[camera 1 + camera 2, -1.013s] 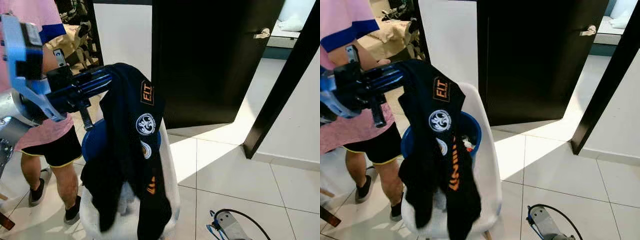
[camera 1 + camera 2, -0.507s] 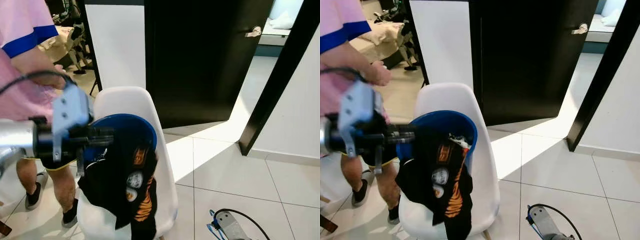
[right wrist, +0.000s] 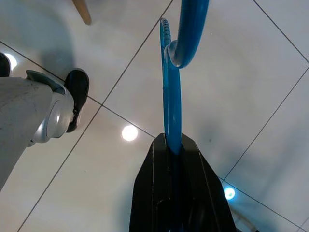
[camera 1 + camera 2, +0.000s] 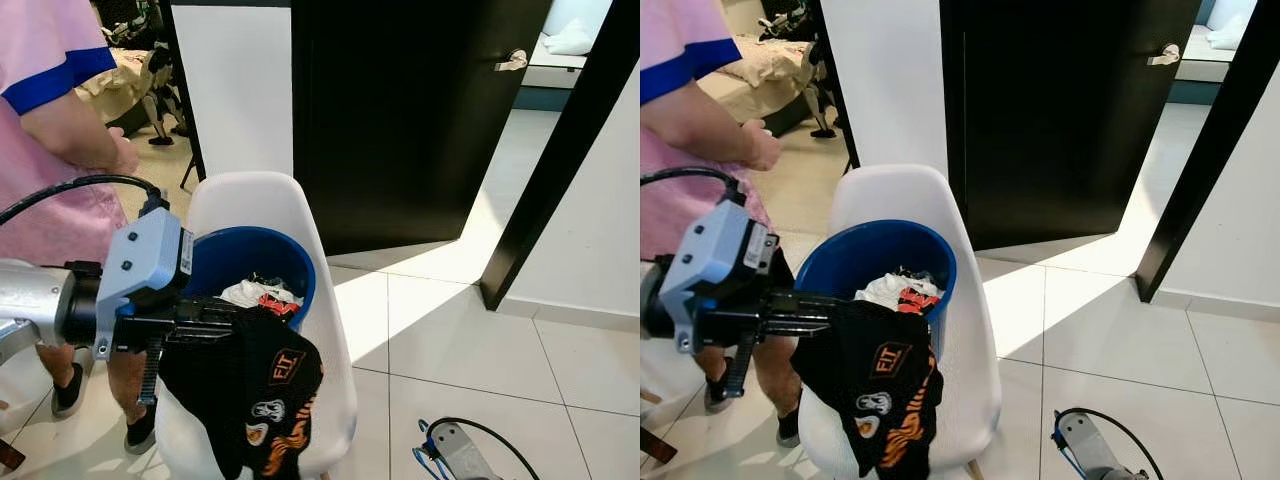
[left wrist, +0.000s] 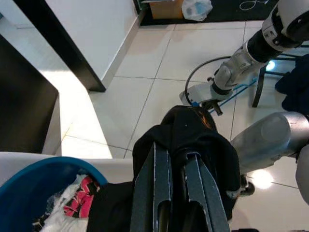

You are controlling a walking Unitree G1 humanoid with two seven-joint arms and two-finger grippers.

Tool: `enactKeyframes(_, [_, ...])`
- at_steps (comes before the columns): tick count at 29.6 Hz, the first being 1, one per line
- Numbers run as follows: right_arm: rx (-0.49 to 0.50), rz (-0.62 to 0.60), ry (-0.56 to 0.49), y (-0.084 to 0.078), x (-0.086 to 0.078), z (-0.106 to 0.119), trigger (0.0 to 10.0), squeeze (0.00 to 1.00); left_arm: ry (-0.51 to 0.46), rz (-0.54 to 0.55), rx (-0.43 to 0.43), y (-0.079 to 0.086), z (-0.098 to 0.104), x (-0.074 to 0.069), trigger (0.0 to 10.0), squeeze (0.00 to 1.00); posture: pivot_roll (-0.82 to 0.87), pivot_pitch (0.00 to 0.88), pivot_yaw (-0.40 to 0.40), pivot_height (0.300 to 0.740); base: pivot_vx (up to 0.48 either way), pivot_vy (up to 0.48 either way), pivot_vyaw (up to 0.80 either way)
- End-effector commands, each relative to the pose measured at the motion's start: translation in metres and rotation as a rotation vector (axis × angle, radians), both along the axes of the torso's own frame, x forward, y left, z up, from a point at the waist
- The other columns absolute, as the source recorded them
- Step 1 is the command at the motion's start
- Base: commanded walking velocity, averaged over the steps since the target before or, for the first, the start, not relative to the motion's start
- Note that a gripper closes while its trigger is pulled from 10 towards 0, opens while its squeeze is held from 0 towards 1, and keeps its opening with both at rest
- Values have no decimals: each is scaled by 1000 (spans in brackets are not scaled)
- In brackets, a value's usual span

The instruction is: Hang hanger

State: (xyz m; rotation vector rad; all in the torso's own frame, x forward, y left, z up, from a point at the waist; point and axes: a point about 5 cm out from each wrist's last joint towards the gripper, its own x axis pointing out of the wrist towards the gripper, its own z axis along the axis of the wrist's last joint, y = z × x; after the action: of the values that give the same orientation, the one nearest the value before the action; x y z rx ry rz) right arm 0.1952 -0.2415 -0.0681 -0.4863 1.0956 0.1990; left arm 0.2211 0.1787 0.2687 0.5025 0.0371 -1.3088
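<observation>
The left arm (image 4: 35,305) reaches level across the body toward the white chair (image 4: 262,205), its left gripper (image 4: 215,318) over the seat with both black fingers (image 5: 161,191) closed on a dark shirt (image 4: 262,390). The right gripper (image 3: 175,147) hangs low beside the chair, pointing at the floor, fingers clamped on a blue hanger (image 3: 173,82).

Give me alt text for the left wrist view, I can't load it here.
The left gripper holds a black garment draped over its closed fingers, beside a blue basket of clothes on a white chair, with white floor tiles beyond.
</observation>
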Motion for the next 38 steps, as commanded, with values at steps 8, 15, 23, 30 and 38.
enactKeyframes(8, [3, -1, 5, 0, -1, -1, 10000, 0, -60, 650, -9, 53, -17, 71, 10000, 0, -32, 0, -4, 740, 0, 0, 0])
enactKeyframes(15, [3, -1, 7, 1, -2, -1, 10000, 0, -43, 1367, -40, 141, -24, 98, 10000, 0, -38, 0, 4, 740, 0, 0, 0])
enactKeyframes(23, [2, 2, 13, 0, -3, -2, 10000, 0, 19, 1324, -2, 126, -54, 98, 10000, 0, -38, 0, 2, 740, 0, 0, 0])
enactKeyframes(30, [1, 5, 18, 0, -3, -2, 10000, 0, 103, 923, -3, 44, -84, 92, 10000, 0, -42, 0, 0, 740, 0, 0, 0])
enactKeyframes(38, [2, 3, 18, 0, -3, -2, 10000, 0, 125, 932, 19, 33, -94, 96, 10000, 0, -44, 0, 5, 740, 0, 0, 0])
